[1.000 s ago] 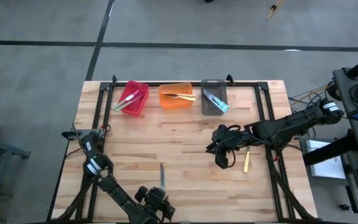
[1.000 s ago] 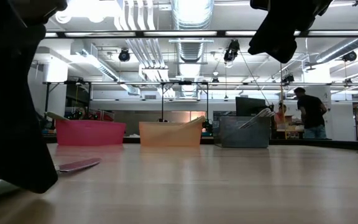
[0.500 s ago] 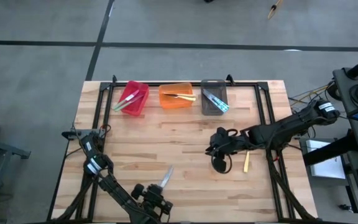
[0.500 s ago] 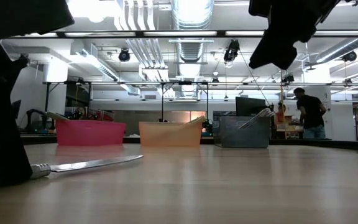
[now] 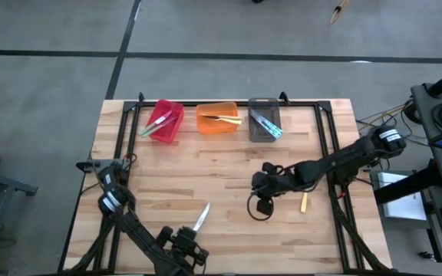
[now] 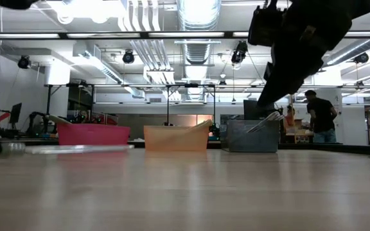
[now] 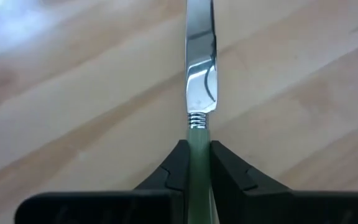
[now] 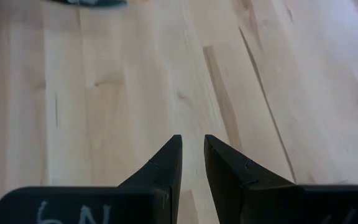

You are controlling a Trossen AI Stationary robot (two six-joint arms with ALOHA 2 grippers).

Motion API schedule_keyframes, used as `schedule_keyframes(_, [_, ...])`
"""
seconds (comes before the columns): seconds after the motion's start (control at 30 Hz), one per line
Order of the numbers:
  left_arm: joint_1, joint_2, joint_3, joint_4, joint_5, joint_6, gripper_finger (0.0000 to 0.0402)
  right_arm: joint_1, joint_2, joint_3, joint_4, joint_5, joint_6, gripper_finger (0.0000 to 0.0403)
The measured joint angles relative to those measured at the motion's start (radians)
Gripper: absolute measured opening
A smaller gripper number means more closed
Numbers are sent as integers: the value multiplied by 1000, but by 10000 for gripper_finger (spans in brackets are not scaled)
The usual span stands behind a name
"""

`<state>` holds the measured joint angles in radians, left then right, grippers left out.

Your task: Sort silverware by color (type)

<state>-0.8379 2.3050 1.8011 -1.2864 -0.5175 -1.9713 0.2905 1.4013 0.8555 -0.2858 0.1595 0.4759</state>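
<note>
left arm has the green knife

the left gripper [image 7: 196, 177] is clamped on the green-handled knife [image 7: 199, 93] at the table's [image 5: 229, 172] near edge, blade out over the wood; the right gripper [image 8: 191, 168] hangs above mid-table with a narrow gap between its fingers, holding nothing; a yellow-handled utensil [image 5: 304, 202] lies just beside that arm.

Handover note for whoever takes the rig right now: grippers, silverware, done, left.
Left gripper: shut on the green-handled knife at the table's near edge.
Right gripper: narrow gap, holding nothing, mid-table beside the pale yellow-handled utensil.
Done: utensils already lie in the red bin, orange bin and grey bin.
Left: probably bin the knife with the other green-handled pieces in the red bin, then the yellow one on the table.
</note>
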Motion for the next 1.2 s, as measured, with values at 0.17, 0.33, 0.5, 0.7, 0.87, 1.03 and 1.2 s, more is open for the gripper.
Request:
schedule_keyframes(0.17, [-5, -54, 0, -24, -54, 21, 22, 0, 24, 0, 29, -2, -5, 59])
schedule_keyframes(0.33, [-5, -149, 0, -25, -164, 132, 22, 0, 21, 0, 41, -2, -17, 59])
schedule_keyframes(0.5, [-5, -279, -13, -44, -283, 261, 22, 0, 16, 0, 67, -2, -25, 59])
schedule_keyframes(0.7, [1, -452, -98, -105, -342, 301, 15, 0, 16, 0, 138, -1, -81, 59])
schedule_keyframes(0.87, [26, -580, -214, -114, -328, 307, 4, 0, 15, 0, 248, -2, -168, 59])
schedule_keyframes(1.03, [72, -713, -342, -112, -310, 314, 3, 0, 13, 0, 311, -1, -235, 59])
schedule_keyframes(1.2, [75, -788, -489, 26, -306, 361, 2, 2, 13, 0, 293, -2, -242, 59])
